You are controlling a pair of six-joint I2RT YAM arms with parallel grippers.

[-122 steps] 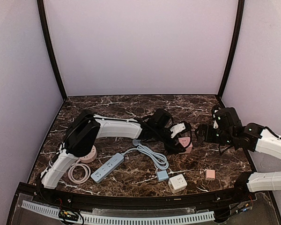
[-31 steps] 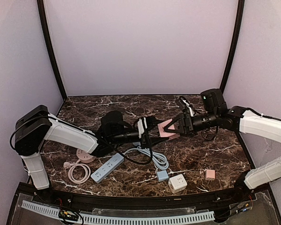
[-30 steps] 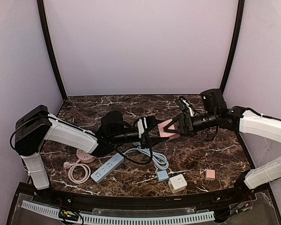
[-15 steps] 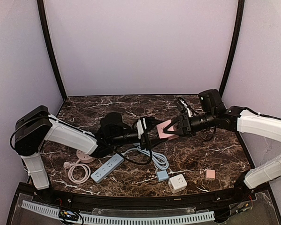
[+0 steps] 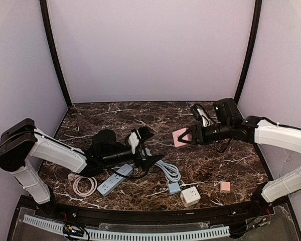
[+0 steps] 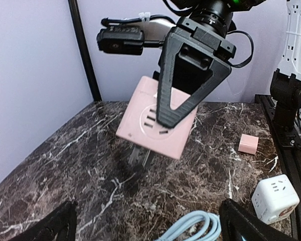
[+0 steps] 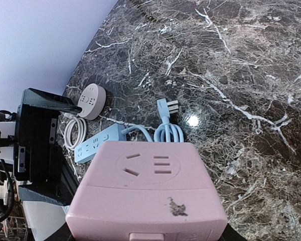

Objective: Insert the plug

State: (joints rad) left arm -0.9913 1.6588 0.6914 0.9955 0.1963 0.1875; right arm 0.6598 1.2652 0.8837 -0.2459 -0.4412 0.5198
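A pink socket cube [image 5: 179,137] hangs above the table, with my right gripper [image 5: 185,136] shut on it. Its socket face [image 7: 149,168] points toward the left arm. In the left wrist view the black fingers [image 6: 190,75] clamp the cube [image 6: 140,125] from both sides. The light-blue plug [image 7: 166,106] lies flat on the marble beyond its coiled cable [image 7: 169,133]. This cable runs to a blue power strip [image 5: 115,179]. My left gripper [image 5: 151,145] is open and holds nothing, well above the table, left of the cube.
A white socket cube [image 5: 190,196], a small blue cube [image 5: 174,188] and a small pink adapter [image 5: 224,187] sit near the front edge. A round pink socket with a white coiled cord [image 5: 85,184] lies at the front left. Walls enclose the table.
My left gripper has opened, let go of the pink cube and drawn back left. The right gripper has closed on the cube and keeps it aloft.
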